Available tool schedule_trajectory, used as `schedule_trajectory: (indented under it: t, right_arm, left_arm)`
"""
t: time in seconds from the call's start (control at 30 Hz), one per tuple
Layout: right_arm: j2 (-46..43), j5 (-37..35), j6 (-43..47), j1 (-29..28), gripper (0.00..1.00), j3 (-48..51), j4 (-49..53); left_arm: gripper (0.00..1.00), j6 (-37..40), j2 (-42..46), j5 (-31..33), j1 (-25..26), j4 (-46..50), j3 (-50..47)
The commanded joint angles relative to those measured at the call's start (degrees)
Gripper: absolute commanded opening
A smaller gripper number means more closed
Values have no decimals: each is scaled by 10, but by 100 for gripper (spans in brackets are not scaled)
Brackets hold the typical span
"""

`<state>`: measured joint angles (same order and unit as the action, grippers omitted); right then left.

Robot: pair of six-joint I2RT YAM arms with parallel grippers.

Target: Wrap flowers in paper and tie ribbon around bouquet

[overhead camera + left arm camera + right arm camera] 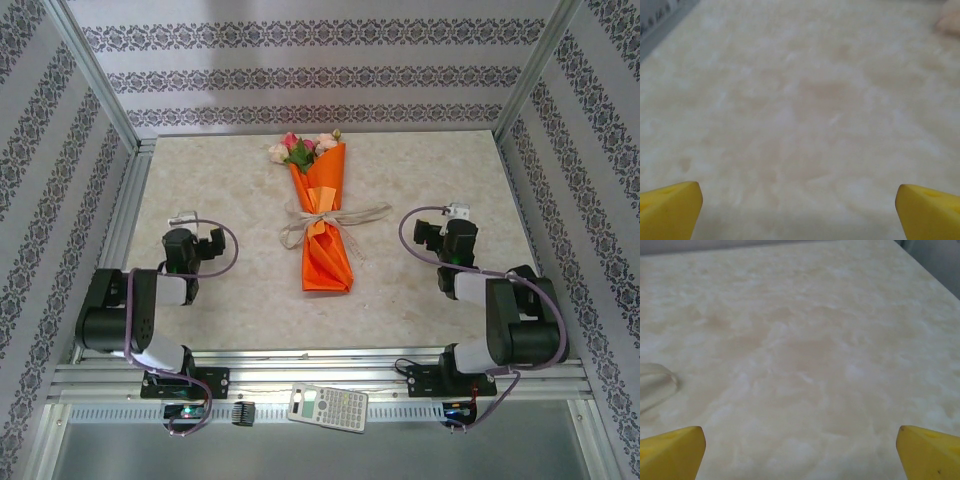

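Bouquet (322, 195) lies mid-table (200, 180), orange paper (328, 262) coned round the flowers (298, 150), heads out the far end, so wrapping looks done. Left gripper (799, 212) and right gripper (800, 452) sit either side, well apart from it, jaws wide, holding nothing. Ribbon (365, 215) is bow-tied round the middle, so the task looks complete

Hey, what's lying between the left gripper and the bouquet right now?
Mostly bare table in the top view. Only a loop of the ribbon sticks out from the bouquet toward the left gripper.
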<state>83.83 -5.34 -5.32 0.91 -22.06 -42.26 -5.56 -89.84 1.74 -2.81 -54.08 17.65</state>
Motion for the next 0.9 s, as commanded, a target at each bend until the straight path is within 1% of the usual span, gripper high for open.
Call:
schedule_trajectory:
  t: [0.0, 0.03, 0.1, 0.13, 0.17, 0.2, 0.87]
  right_arm:
    - [34, 45, 16, 1, 98, 43, -170]
    - [35, 44, 16, 1, 98, 42, -170]
    - [23, 34, 22, -5, 98, 18, -104]
    - [28, 22, 27, -10, 98, 3, -97]
    - [32, 9, 33, -20, 98, 2, -100]
    - [31, 3, 35, -23, 98, 2, -99]
    - [28, 3, 37, -24, 98, 3, -97]
  left_arm:
    - [99, -3, -19, 12, -5, -206, -63]
    - [99, -3, -14, 11, -5, -193, -60]
    - [99, 5, -27, 2, -4, -178, -39]
    - [99, 8, -17, -5, -5, -136, -22]
    - [99, 14, -4, -19, -3, -63, 5]
    - [99, 24, -7, -33, 0, -23, 27]
    - [99, 32, -12, -30, 6, -18, 36]
